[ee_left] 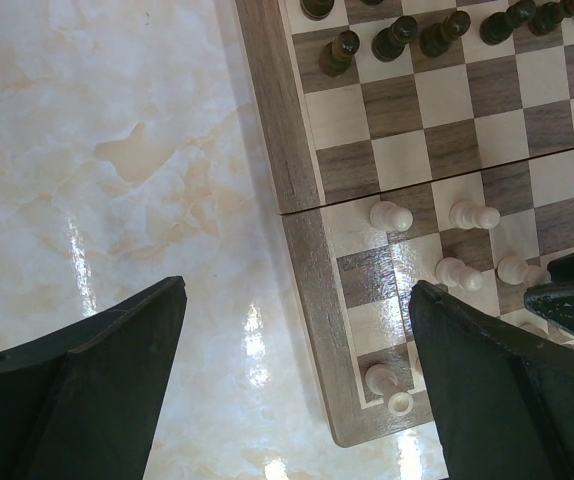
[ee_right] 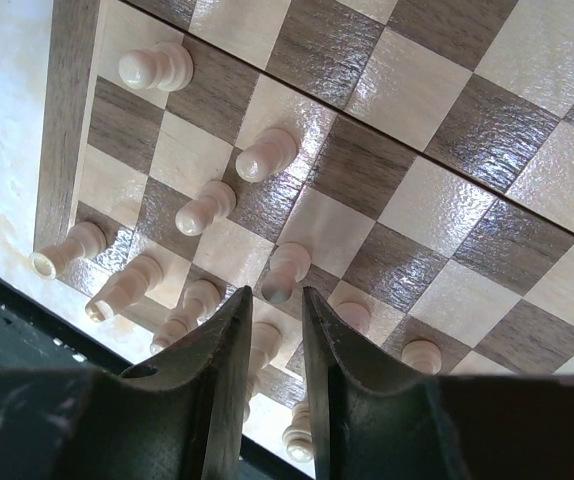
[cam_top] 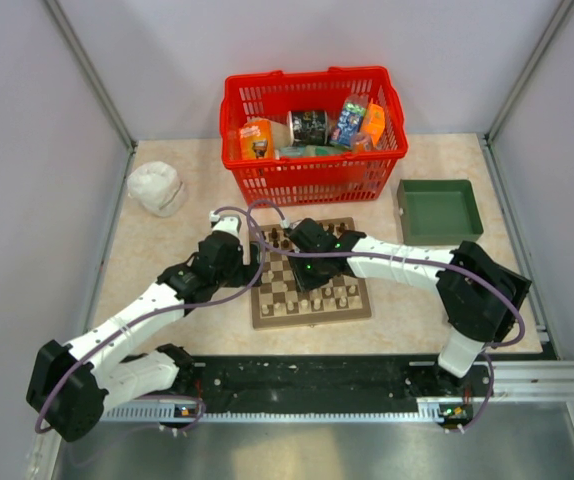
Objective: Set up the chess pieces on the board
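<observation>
The board (cam_top: 312,290) lies in the middle of the table. Dark pieces (cam_top: 285,238) stand along its far side and pale pieces (cam_top: 322,300) along its near side. My left gripper (cam_top: 229,250) is wide open and empty, and hangs over the table beside the board's left edge (ee_left: 297,215). Pale pieces (ee_left: 390,215) and dark pieces (ee_left: 342,50) show past its right finger (ee_left: 497,390). My right gripper (ee_right: 276,296) hovers over the pale rows with its jaws a narrow gap apart. A pale pawn (ee_right: 289,268) stands just beyond the tips, untouched.
A red basket (cam_top: 312,175) of packaged goods stands behind the board. A green tray (cam_top: 439,210) is at the back right and a white crumpled cloth (cam_top: 157,187) at the back left. Both forearms reach in over the board's sides.
</observation>
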You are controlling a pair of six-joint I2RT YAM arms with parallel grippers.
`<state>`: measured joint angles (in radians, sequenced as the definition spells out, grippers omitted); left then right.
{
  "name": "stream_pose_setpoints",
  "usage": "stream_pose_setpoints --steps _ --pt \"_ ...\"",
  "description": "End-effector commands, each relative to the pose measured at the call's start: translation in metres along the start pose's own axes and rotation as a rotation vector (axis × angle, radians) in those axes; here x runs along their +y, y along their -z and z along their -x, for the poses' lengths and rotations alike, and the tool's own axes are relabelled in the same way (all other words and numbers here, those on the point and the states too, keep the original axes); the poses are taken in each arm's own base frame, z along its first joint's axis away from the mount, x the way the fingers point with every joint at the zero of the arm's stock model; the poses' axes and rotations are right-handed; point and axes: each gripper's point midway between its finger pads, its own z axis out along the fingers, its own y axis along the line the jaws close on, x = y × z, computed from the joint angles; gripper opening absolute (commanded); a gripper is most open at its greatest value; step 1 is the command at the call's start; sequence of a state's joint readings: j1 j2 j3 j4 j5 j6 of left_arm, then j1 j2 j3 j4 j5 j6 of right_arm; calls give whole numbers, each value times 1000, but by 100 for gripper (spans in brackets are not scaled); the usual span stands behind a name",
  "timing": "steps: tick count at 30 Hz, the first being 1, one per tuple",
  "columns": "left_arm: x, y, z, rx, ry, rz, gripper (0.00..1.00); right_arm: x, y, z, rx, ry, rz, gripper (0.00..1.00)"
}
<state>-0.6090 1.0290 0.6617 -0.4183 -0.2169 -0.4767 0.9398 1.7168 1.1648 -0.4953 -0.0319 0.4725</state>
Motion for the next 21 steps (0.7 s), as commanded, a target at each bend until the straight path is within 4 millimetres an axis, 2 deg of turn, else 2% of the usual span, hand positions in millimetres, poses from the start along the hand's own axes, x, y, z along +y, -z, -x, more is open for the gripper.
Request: stream_pose_setpoints --steps 1,21 --pt "-6 2 12 -47 19 -28 99 12 8 17 -68 0 24 28" --pt "-5 3 13 -48 13 -25 99 10 -2 18 -71 -8 14 27"
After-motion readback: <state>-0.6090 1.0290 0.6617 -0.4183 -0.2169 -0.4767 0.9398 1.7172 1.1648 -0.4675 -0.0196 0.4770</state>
